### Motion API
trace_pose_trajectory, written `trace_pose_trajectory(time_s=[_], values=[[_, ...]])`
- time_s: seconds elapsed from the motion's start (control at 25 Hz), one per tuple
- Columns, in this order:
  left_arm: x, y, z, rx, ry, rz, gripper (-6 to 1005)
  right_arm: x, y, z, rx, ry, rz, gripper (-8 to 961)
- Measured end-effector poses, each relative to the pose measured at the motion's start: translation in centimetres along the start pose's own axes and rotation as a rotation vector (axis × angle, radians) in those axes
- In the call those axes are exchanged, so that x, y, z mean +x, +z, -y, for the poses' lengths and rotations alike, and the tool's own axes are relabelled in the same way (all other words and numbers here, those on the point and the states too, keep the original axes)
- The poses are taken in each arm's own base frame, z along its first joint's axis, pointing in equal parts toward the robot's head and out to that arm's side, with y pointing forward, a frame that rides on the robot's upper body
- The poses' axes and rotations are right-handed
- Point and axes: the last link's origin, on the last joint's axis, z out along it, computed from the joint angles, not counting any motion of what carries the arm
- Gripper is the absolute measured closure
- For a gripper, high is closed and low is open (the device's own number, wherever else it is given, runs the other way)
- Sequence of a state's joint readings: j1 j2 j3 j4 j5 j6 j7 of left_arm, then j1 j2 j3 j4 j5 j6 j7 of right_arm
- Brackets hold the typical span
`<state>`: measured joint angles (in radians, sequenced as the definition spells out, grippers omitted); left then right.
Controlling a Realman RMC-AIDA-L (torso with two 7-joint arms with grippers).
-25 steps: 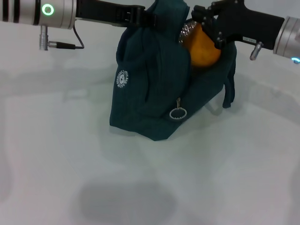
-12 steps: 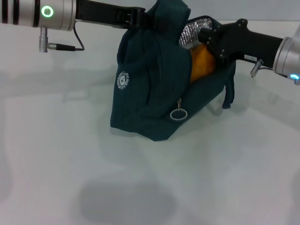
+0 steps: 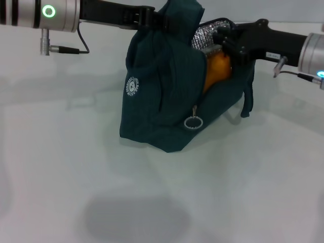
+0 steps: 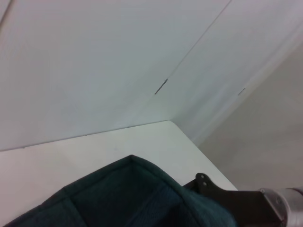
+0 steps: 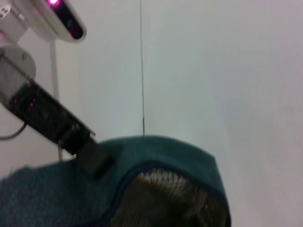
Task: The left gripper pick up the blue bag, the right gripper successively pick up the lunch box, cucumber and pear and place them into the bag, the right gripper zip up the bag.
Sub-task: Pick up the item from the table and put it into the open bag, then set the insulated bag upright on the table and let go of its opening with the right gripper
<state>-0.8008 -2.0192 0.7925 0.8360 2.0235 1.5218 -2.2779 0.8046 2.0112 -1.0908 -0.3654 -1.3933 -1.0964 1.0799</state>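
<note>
The left gripper (image 3: pixel 161 20) is clenched on the top of the blue bag (image 3: pixel 167 96), which stands on the white surface (image 3: pixel 76 167). The right gripper (image 3: pixel 220 43) reaches into the bag's open mouth just above the pear (image 3: pixel 216 71), which sits inside against the foil lining; whether its fingers are released, I cannot tell.

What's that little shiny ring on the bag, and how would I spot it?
Start at the blue bag standing mid-table, held up by the left gripper. Low on its front edge, under the orange pear, hangs the zip pull: the only metal loop, unlike the flat white logo.
</note>
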Motion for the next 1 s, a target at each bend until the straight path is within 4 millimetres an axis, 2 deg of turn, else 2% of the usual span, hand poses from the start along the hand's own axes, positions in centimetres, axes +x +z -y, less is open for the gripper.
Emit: trace_pose_trajectory(time_s=[0.16, 0.28, 0.4, 0.52, 0.6, 0.68, 0.8, 0.92, 1.0], values=[[0.2, -0.1, 0.0, 0.002, 0.005, -0.001, 959, -0.7, -1.2, 0.1, 0.0, 0.038, 0.048, 908], [0.2, -0.1, 0.0, 0.004, 0.005, -0.002, 959, -1.3, -2.6, 0.2, 0.009, 0.056, 0.11, 695], [0.2, -0.2, 0.1, 0.006, 0.005, -0.002, 959, -1.0, -4.4, 0.9, 0.071, 0.09, 0.156, 574], [0.2, -0.2, 0.1, 0.009, 0.006, -0.004, 959, 0.2, -6.1, 2.1, 0.177, 0.147, 0.167, 453], [0.2, -0.2, 0.1, 0.01, 0.006, -0.005, 959, 1.1, -6.7, 2.5, 0.222, 0.182, 0.161, 412], [0.2, -0.2, 0.1, 0.009, 0.007, -0.005, 959, 2.4, -6.8, 2.5, 0.251, 0.249, 0.152, 370], [0.3, 0.0, 0.0, 0.005, 0.009, -0.005, 959, 3.8, -6.0, 1.8, 0.248, 0.329, 0.132, 308], [0.4, 0.1, -0.1, 0.003, 0.015, -0.005, 959, 4.6, -4.7, 1.1, 0.236, 0.379, 0.102, 246], [0.4, 0.2, -0.1, 0.001, 0.02, -0.006, 959, 4.8, -4.4, 0.8, 0.229, 0.39, 0.093, 241]])
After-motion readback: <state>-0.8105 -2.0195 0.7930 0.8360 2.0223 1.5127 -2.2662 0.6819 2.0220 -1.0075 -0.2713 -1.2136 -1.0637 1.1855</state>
